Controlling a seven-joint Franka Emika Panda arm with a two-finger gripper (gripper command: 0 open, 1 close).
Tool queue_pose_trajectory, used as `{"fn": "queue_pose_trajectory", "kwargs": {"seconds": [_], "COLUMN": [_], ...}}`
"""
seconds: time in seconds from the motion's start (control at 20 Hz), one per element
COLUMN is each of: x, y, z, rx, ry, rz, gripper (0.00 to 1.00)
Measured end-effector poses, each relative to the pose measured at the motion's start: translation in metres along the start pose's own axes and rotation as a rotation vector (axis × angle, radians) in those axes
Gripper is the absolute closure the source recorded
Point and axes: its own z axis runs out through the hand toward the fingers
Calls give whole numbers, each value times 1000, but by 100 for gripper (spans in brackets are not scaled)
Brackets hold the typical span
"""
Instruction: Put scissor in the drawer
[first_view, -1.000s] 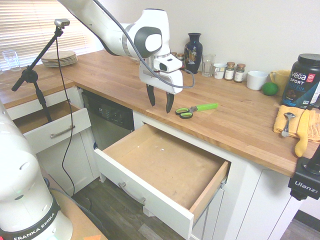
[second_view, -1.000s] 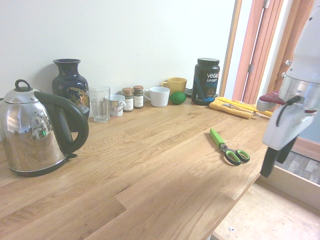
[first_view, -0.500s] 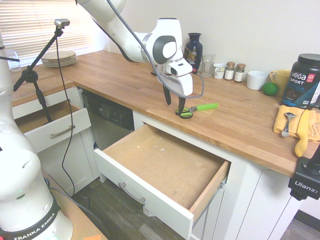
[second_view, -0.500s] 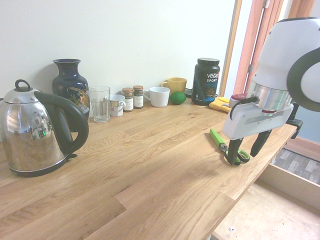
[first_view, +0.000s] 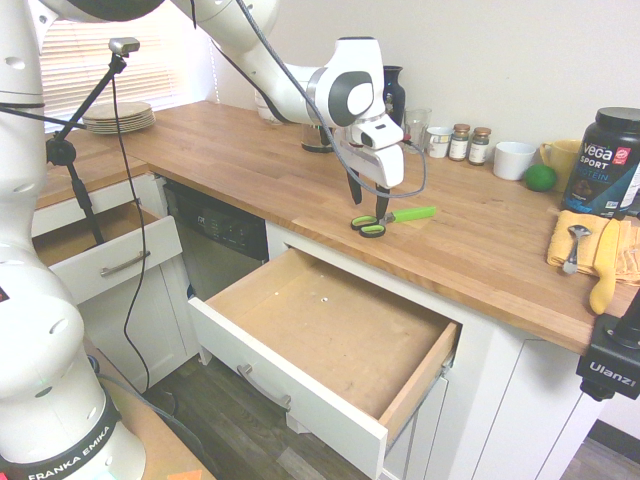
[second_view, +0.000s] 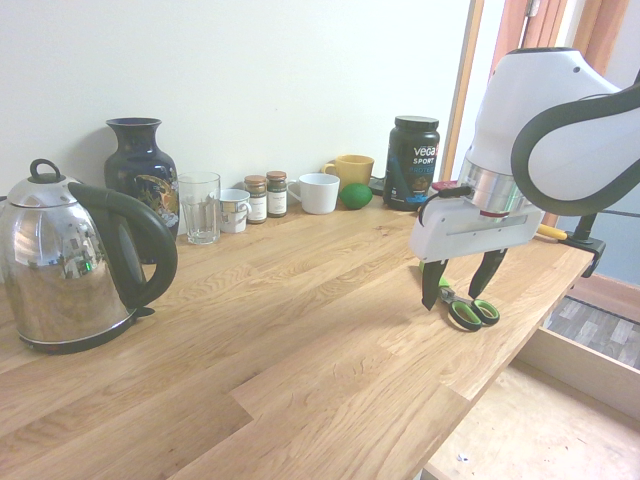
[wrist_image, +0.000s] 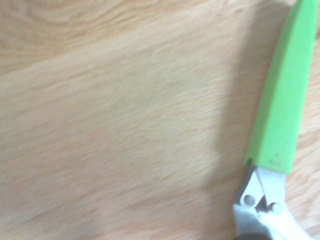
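Two drawers (first_view: 330, 340) (first_view: 100, 250), three mugs (first_view: 514, 160) (second_view: 349, 170), two spice jars (first_view: 460, 142) (first_view: 481, 146), one scissor (first_view: 392, 219).

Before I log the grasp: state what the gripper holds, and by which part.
Nothing is held. The gripper is open, its fingers above the scissor, which lies flat on the countertop.

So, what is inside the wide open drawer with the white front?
The wide white-fronted drawer shows bare wooden floor with a few tiny specks; nothing else. Its rear part under the wooden countertop is hidden.

I see a long wooden countertop (first_view: 250, 165) on white cabinets (first_view: 520, 420), a plain white wall (second_view: 280, 70) behind it, window blinds (first_view: 70, 60) at ten o'clock, and dark floor (first_view: 230, 430) below.
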Motion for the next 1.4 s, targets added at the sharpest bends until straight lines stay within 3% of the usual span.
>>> {"fn": "queue_pose_trajectory", "kwargs": {"seconds": [1.25, 1.3, 1.4], "x": [34, 35, 36], "y": [0, -1, -2], "z": [29, 29, 29], "rx": [-19, -18, -17], "ry": [-17, -18, -17], "rz": [69, 69, 67], "gripper": [0, 100, 100]}}
